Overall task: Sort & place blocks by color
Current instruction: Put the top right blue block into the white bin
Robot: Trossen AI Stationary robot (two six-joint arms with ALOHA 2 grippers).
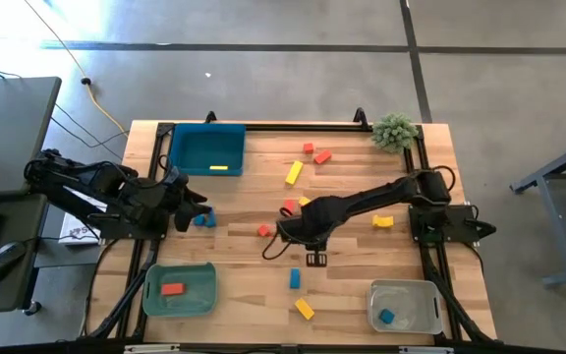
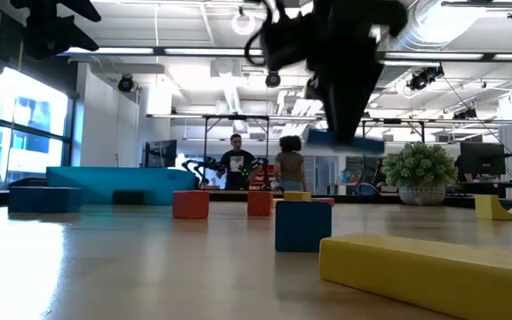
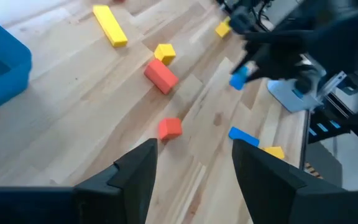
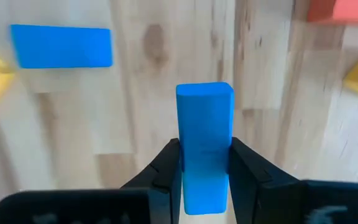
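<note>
The wooden tabletop (image 1: 362, 295) carries a teal tray (image 1: 207, 149) holding a yellow block (image 1: 219, 168), a green tray (image 1: 180, 290) holding a red block (image 1: 173, 289), and a grey tray (image 1: 406, 306) holding a blue block (image 1: 387, 317). Over the middle, the right gripper (image 4: 205, 163) has its fingers clamped on a blue bar (image 4: 204, 140). The left gripper (image 3: 193, 163), fingers partly open and holding nothing, hovers near the left edge.
</note>
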